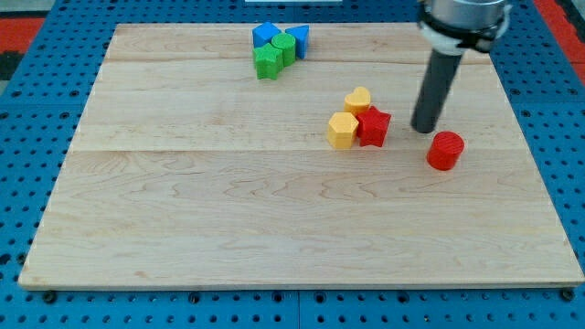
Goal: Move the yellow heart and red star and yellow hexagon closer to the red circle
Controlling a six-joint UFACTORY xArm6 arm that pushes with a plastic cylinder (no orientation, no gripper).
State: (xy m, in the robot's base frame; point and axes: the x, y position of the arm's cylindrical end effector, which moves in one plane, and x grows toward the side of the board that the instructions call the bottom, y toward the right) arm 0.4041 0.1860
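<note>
We see a pale wooden worktop (274, 228) with visible grain. Our arm carries no gripper, only a dark rod holding nothing; my tip (424, 129) rests on the wood. The red circle (445, 150) sits just beside it, toward the view's bottom right. Toward the view's left of the tip cluster the red star (373, 126), yellow heart (357, 100) and yellow hexagon (343, 130), touching. Open wood lies below them.

Open board between red star (373, 126) and red circle (445, 150); my tip (424, 129) stands there.
</note>
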